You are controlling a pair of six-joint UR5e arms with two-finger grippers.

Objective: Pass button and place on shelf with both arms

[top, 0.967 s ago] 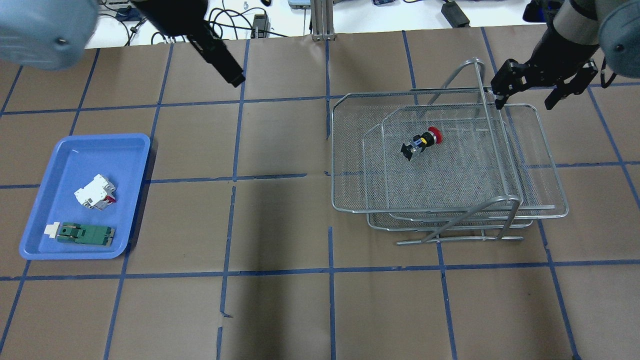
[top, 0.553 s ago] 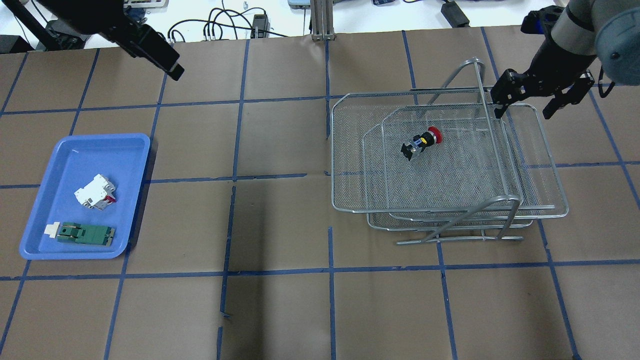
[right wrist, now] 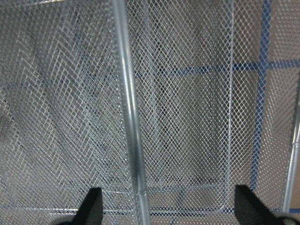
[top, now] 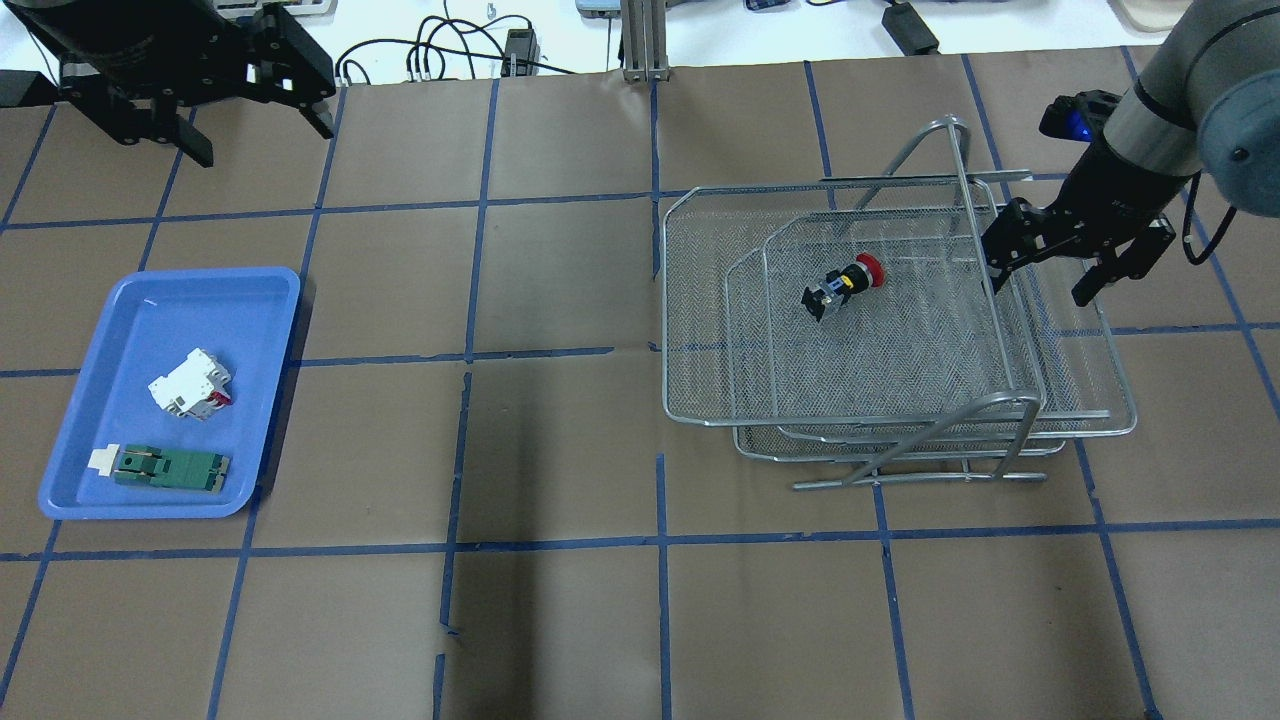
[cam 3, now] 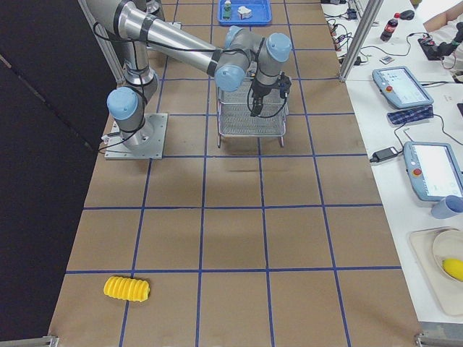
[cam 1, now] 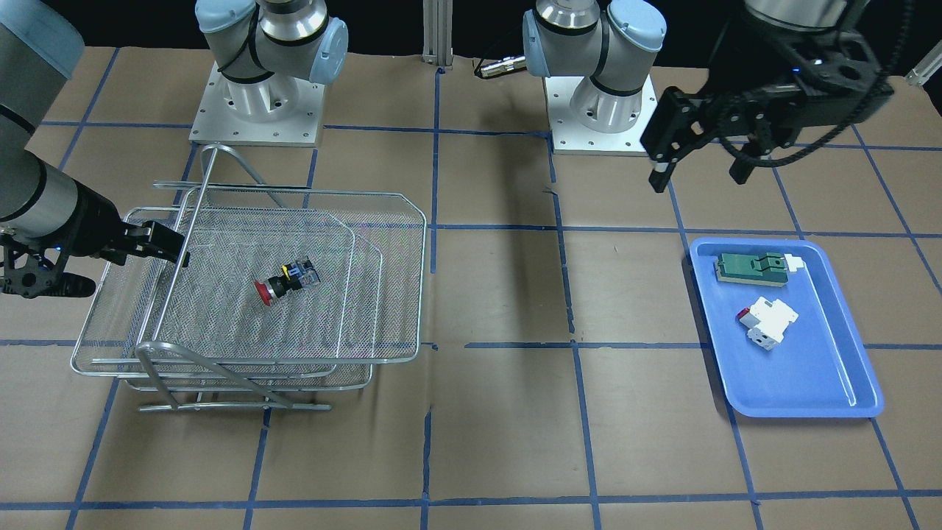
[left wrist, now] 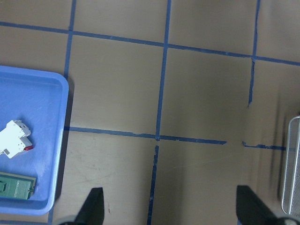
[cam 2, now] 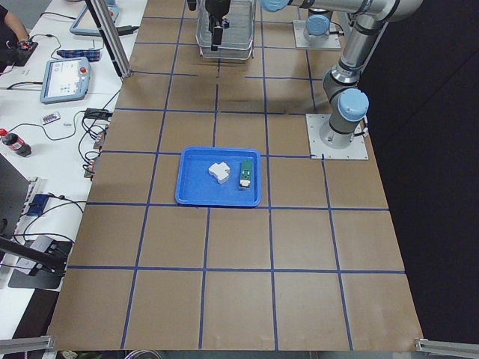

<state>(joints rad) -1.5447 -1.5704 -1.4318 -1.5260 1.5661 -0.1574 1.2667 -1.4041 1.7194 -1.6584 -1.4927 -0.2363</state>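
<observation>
The button (top: 845, 283) lies on its side on the top tier of the wire shelf (top: 900, 380), red cap towards the far right; it also shows in the front view (cam 1: 287, 280). My right gripper (top: 1040, 280) is open and empty over the shelf's right edge, apart from the button; in the front view (cam 1: 125, 271) its jaws straddle the frame tube. Its wrist view shows mesh (right wrist: 187, 117) and a frame tube between the open fingers. My left gripper (top: 262, 140) is open and empty, high over the table's far left, also visible in the front view (cam 1: 699, 179).
A blue tray (top: 80, 400) at the left holds a white block (top: 190, 384) and a green flat part (top: 170, 467). An aluminium post (top: 640, 40) and cables stand at the far edge. A yellow ribbed object (cam 3: 126, 288) lies far off in the right side view.
My left gripper has swung left, away from the table's middle, and turned. My right gripper has moved from the shelf's far right corner towards the robot along the shelf's right side. The button has not moved.
</observation>
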